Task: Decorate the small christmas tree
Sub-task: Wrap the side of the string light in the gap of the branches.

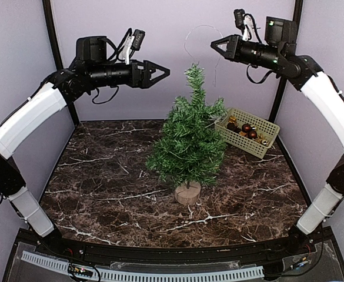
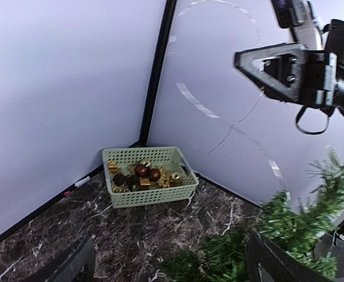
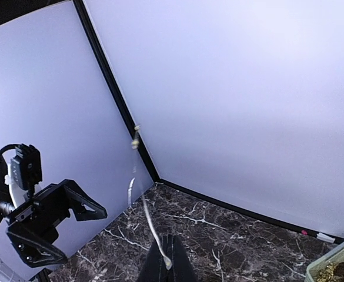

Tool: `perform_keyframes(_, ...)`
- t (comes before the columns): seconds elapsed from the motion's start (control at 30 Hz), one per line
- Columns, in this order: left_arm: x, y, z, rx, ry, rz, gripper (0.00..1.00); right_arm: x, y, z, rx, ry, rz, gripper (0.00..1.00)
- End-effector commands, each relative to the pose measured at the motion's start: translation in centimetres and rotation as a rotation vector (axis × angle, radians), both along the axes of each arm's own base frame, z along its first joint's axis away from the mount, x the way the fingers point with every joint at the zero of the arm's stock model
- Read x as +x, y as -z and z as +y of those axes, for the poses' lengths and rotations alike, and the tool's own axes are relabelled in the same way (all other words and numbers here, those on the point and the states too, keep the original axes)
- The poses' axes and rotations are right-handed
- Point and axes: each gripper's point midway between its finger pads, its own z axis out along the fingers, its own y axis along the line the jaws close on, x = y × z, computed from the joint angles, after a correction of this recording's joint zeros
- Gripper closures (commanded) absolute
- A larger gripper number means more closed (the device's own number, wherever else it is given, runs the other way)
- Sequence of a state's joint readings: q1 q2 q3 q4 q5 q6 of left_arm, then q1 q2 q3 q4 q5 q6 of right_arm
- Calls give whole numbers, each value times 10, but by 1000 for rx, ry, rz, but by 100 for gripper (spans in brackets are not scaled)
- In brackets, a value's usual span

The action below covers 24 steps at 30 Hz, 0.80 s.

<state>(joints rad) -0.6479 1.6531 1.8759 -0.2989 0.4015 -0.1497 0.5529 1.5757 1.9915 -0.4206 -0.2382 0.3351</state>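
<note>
The left gripper (image 1: 163, 73) hangs high above the tabletop (image 1: 101, 176), pointing right. Its jaws are spread wide and hold nothing. The small christmas tree (image 1: 189, 147) stands upright near the middle of the tabletop on its round wooden base. Above and right of the treetop, the right gripper (image 1: 217, 47) has its jaws closed on a thin pale strand (image 3: 150, 223), which loops upward. Just right of the tree and behind it sits a pale green basket (image 1: 239, 141) holding dark red baubles and gold ornaments.

christmas tree (image 1: 189, 147) centre of table (image 1: 101, 194) | basket (image 1: 245, 145) right-rear of tree | ornaments (image 1: 246, 128) in basket
</note>
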Motion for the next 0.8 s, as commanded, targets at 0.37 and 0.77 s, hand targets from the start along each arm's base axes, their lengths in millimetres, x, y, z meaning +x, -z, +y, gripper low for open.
perform_keyframes(0.37, -44, -38, -38, -231, 355, 35, 1, -7, -7, 35, -22, -4, -10, 100)
perform_keyframes(0.77, -43, -31, -75, -253, 388, 73, 26, -12, -6, 31, -25, 2, -25, 100)
